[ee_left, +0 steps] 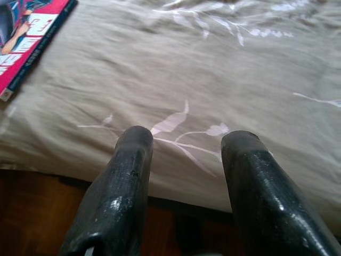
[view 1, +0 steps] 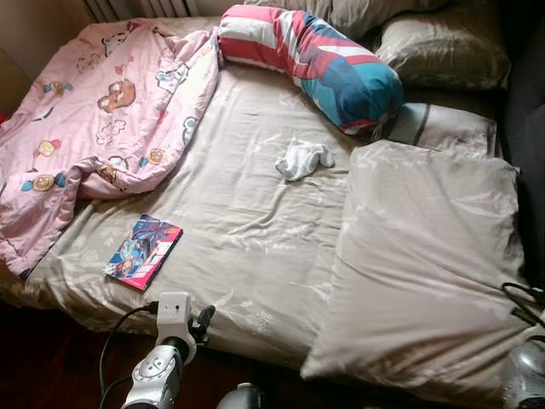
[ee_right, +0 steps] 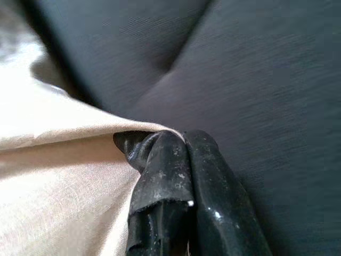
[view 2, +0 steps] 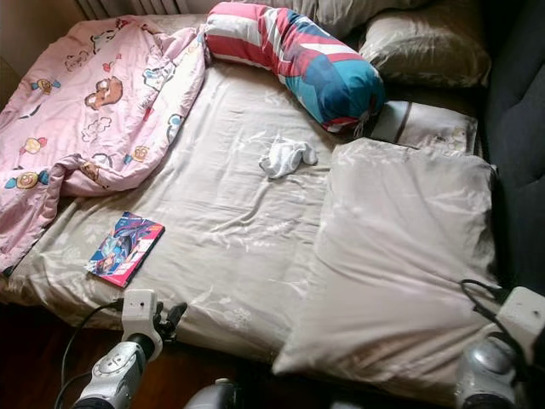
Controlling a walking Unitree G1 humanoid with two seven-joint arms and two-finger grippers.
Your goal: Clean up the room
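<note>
I see one book point(view 1: 143, 250) just ahead-left of my spread left gripper point(ee_left: 186, 154), one white cloth point(view 1: 303, 158) farther up the bed. My right gripper point(ee_right: 173, 146) is clenched beside one big beige pillow point(view 1: 426, 256); it pinches the fabric.

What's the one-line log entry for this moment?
left gripper: open, at bed edge near book | right gripper: shut on pillow corner | sock: mid-bed
</note>
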